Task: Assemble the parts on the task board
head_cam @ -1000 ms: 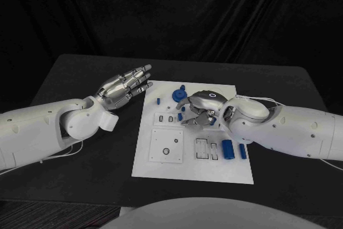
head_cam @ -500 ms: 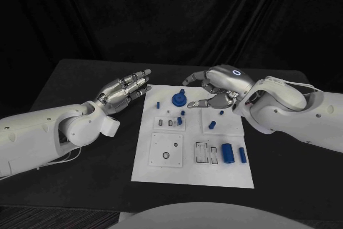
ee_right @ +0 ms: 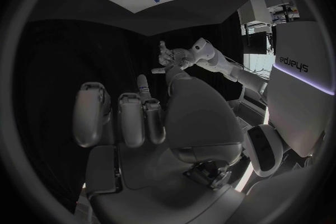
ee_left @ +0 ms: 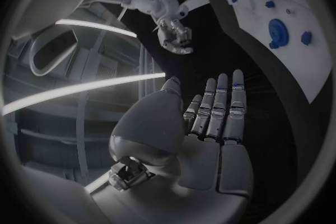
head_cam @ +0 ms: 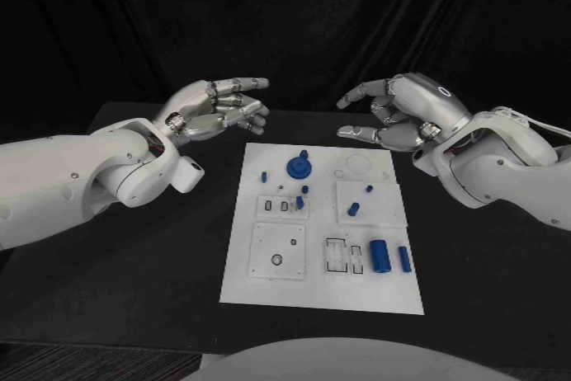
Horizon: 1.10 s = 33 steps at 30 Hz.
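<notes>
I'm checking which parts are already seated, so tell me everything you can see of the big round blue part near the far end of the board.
The round blue part is a flat, plastic-looking disc with a small blue piece beside its rim on the far side. It sits on the white board near the far edge, left of the middle. A smaller blue piece lies just off to its left, apart from it. Neither hand touches it. Whether it is seated in a recess cannot be told.

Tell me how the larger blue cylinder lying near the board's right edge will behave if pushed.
The larger blue cylinder lies on its side, so a sideways push would probably roll it. It looks rigid, smooth, likely slippery. A slimmer blue piece beside it might get bumped.
</notes>
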Each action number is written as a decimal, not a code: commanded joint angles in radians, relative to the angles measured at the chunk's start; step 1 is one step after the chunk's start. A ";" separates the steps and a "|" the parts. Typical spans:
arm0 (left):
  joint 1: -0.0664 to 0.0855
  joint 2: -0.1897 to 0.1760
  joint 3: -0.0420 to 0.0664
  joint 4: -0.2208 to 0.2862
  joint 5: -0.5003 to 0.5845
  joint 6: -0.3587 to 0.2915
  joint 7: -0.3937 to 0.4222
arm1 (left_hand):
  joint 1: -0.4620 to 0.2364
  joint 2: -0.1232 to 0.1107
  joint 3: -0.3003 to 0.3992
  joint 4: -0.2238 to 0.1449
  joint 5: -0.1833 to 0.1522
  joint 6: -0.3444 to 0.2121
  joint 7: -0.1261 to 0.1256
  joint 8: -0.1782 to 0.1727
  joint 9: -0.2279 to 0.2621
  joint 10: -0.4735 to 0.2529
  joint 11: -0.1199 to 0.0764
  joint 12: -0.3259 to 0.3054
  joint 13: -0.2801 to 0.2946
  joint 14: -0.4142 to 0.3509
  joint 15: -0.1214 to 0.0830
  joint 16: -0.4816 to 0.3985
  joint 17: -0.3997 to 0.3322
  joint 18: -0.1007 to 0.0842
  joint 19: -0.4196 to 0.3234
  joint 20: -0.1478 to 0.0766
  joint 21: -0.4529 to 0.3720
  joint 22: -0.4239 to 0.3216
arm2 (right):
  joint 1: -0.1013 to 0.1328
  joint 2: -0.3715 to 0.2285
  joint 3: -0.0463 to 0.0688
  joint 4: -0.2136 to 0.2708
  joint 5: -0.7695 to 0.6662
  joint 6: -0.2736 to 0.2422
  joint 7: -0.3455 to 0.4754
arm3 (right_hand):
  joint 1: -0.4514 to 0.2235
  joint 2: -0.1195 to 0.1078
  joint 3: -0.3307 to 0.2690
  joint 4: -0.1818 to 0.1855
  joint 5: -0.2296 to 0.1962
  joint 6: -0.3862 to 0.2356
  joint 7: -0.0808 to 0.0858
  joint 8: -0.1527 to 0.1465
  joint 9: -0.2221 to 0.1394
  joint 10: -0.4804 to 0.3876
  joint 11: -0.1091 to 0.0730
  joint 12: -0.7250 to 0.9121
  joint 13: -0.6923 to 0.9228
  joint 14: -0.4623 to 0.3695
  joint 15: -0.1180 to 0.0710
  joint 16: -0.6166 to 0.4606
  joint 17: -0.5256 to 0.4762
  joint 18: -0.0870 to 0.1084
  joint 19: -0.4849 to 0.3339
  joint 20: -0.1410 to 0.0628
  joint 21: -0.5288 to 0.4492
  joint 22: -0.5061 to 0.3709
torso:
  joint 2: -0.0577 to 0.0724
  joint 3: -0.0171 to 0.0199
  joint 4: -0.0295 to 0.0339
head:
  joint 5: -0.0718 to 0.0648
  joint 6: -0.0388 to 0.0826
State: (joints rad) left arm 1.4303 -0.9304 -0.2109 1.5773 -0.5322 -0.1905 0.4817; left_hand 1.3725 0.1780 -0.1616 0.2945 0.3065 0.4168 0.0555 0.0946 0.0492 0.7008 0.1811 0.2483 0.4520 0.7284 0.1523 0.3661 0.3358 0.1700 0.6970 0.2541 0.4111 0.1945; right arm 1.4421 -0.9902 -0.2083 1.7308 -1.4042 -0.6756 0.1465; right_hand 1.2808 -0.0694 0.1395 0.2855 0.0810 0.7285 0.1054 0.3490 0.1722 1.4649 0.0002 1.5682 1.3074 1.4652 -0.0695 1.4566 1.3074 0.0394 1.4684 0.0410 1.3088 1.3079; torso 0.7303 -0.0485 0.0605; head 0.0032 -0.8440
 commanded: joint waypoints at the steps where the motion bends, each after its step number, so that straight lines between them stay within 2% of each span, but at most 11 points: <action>1: 0.014 0.018 -0.001 0.004 -0.408 -0.017 -0.173 | -0.021 0.005 -0.011 -0.003 -0.024 0.007 0.000 -0.003 0.001 0.018 0.004 0.015 0.025 0.028 0.004 0.030 0.014 0.007 0.038 0.002 0.022 0.010 | 0.001 -0.004 0.001 -0.011 0.046 -0.099 0.055 | 0.012 -0.003 0.006 0.000 0.007 0.009 0.000 0.004 -0.001 0.106 0.006 0.003 0.263 0.077 0.009 0.002 0.129 0.017 0.008 0.006 0.005 0.187 | -0.007 0.0075 -0.0105 | 0.009 0.001; 4: 0.021 0.035 -0.001 0.001 -0.473 0.020 -0.236 | -0.055 0.018 -0.032 -0.032 -0.064 0.175 0.039 0.048 0.028 0.200 -0.025 0.156 0.148 0.201 -0.016 0.194 0.092 -0.022 0.194 -0.031 0.126 0.061 | 0.001 -0.013 0.001 -0.017 0.046 -0.107 0.054 | 0.016 0.000 0.006 0.001 0.016 0.015 0.000 0.004 -0.004 0.106 0.006 0.003 0.263 0.076 0.009 -0.002 0.124 0.018 0.007 0.007 0.001 0.186 | -0.011 0.0137 -0.0147 | 0.011 0.002; 5: 0.022 0.040 -0.001 0.000 -0.485 0.031 -0.256 | -0.047 0.020 -0.037 -0.002 -0.092 0.272 0.056 0.071 0.040 0.217 -0.066 0.364 0.333 0.231 -0.080 0.396 0.224 -0.005 0.285 -0.080 0.257 0.143 | 0.001 -0.017 0.001 -0.017 0.046 -0.110 0.054 | 0.015 0.003 0.006 0.003 0.020 0.018 0.001 0.004 -0.005 0.106 0.007 0.003 0.263 0.076 0.009 -0.002 0.123 0.018 0.006 0.007 -0.001 0.186 | -0.013 0.0163 -0.0171 | 0.013 0.000; 6: 0.023 0.044 -0.001 0.000 -0.496 0.041 -0.276 | -0.046 0.047 -0.028 -0.019 -0.075 0.296 0.039 0.068 0.041 0.045 -0.090 0.661 0.638 0.025 -0.081 0.666 0.446 -0.033 0.203 -0.103 0.425 0.287 | 0.001 -0.021 0.001 -0.018 0.046 -0.113 0.053 | 0.015 0.004 0.006 0.003 0.022 0.019 0.001 0.004 -0.006 0.106 0.007 0.003 0.263 0.076 0.009 -0.002 0.123 0.018 0.007 0.007 0.000 0.186 | -0.014 0.0193 -0.0191 | 0.014 -0.001; 8: 0.025 0.052 -0.001 0.001 -0.512 0.055 -0.316 | -0.053 0.028 -0.042 -0.002 -0.099 0.333 0.084 0.085 0.049 0.395 -0.086 0.964 0.839 0.283 -0.095 0.905 0.685 -0.052 0.293 -0.121 0.659 0.567 | 0.001 -0.032 0.001 -0.016 0.045 -0.122 0.050 | 0.013 0.009 0.005 0.004 0.028 0.026 0.002 0.005 -0.008 0.106 0.009 0.003 0.263 0.075 0.010 -0.004 0.121 0.018 0.006 0.008 -0.003 0.185 | -0.017 0.0253 -0.0226 | 0.018 -0.010; 13: 0.027 0.075 -0.001 -0.009 -0.532 0.076 -0.380 | -0.042 0.018 -0.038 -0.003 -0.092 0.444 0.095 0.164 0.100 0.870 -0.091 1.323 1.119 0.819 -0.107 1.200 1.215 -0.103 0.519 -0.129 1.002 1.047 | 0.000 -0.025 0.001 -0.028 0.044 -0.127 0.032 | 0.012 0.014 0.004 0.004 0.036 0.033 0.002 0.006 -0.010 0.106 0.009 0.003 0.263 0.075 0.011 -0.007 0.118 0.019 0.005 0.009 -0.006 0.185 | -0.026 0.0439 -0.0278 | 0.021 -0.029; 19: 0.027 0.101 -0.001 -0.012 -0.538 0.121 -0.484 | -0.075 0.014 -0.050 -0.005 -0.112 0.529 0.062 0.259 0.183 0.870 -0.121 1.323 1.119 0.842 -0.130 1.205 1.235 -0.130 0.691 -0.129 1.096 1.224 | -0.010 -0.020 0.001 -0.036 0.044 -0.106 0.008 | 0.010 0.022 0.004 0.004 0.047 0.036 0.003 0.003 -0.014 0.106 0.010 0.003 0.263 0.074 0.012 -0.009 0.115 0.020 0.004 0.009 -0.011 0.183 | -0.036 0.0580 -0.0355 | 0.023 -0.029; 24: 0.027 0.135 -0.001 -0.019 -0.540 0.218 -0.605 | -0.131 0.017 -0.058 -0.007 -0.118 0.553 0.003 0.469 0.426 0.870 -0.175 1.323 1.119 0.842 -0.180 1.205 1.235 -0.156 0.817 -0.166 1.143 1.332 | -0.014 -0.018 0.001 -0.043 0.044 -0.063 -0.030 | 0.012 0.031 0.005 0.003 0.067 0.039 0.004 0.000 -0.019 0.106 0.011 0.003 0.263 0.073 0.012 -0.012 0.111 0.021 0.002 0.010 -0.018 0.182 | -0.027 0.0492 -0.0331 | 0.027 -0.029; 28: 0.027 0.156 -0.001 -0.022 -0.540 0.299 -0.693 | -0.152 0.021 -0.061 -0.005 -0.133 0.552 -0.005 0.505 0.498 0.870 -0.184 1.323 1.119 0.842 -0.190 1.205 1.235 -0.158 0.825 -0.176 1.145 1.339 | -0.017 -0.018 0.001 -0.043 0.044 -0.034 -0.053 | 0.012 0.035 0.005 0.003 0.072 0.041 0.004 0.000 -0.020 0.106 0.012 0.003 0.263 0.072 0.013 -0.015 0.107 0.022 0.001 0.011 -0.022 0.180 | -0.029 0.0536 -0.0332 | 0.024 -0.029; 30: 0.027 0.169 -0.001 -0.026 -0.541 0.342 -0.743 | -0.184 0.027 -0.070 -0.004 -0.151 0.548 -0.006 0.509 0.521 0.870 -0.187 1.323 1.119 0.842 -0.192 1.205 1.235 -0.158 0.827 -0.180 1.145 1.340 | -0.020 -0.019 0.001 -0.043 0.044 -0.017 -0.064 | 0.011 0.036 0.005 0.004 0.073 0.045 0.004 0.001 -0.021 0.106 0.012 0.003 0.263 0.072 0.013 -0.017 0.106 0.022 0.001 0.011 -0.023 0.180 | -0.035 0.0503 -0.0458 | 0.036 -0.029; 33: 0.027 0.189 -0.001 -0.033 -0.541 0.389 -0.803 | -0.226 0.029 -0.084 -0.004 -0.176 0.549 -0.007 0.504 0.549 0.870 -0.188 1.323 1.119 0.842 -0.195 1.205 1.235 -0.158 0.826 -0.182 1.144 1.339 | -0.026 -0.020 0.001 -0.044 0.044 0.005 -0.080 | 0.010 0.037 0.005 0.004 0.074 0.046 0.004 0.001 -0.021 0.106 0.012 0.003 0.263 0.072 0.013 -0.017 0.105 0.023 0.000 0.011 -0.025 0.180 | -0.036 0.0478 -0.0413 | 0.031 -0.029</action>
State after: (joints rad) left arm 1.4570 -0.7479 -0.2127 1.5473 -1.0621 0.0851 -0.2013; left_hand 1.1588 0.2078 -0.2383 0.2896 0.1353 0.9629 0.0516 0.6003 0.5916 1.4703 -0.0089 1.5720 1.3082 1.4669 -0.0342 1.5682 1.3081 0.0291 1.4658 0.0780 1.5511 1.3080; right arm 1.4198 -1.0095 -0.2085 1.6874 -1.3610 -0.7169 0.1248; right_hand 1.2909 -0.0404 0.1422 0.2883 0.1508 0.7699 0.1089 0.3495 0.1519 1.4639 0.0064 1.5682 1.3080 1.4652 -0.0624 1.4433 1.3074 0.0553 1.4651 0.0449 1.2892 1.3075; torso 0.6976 0.0020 0.0206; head 0.0356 -0.8727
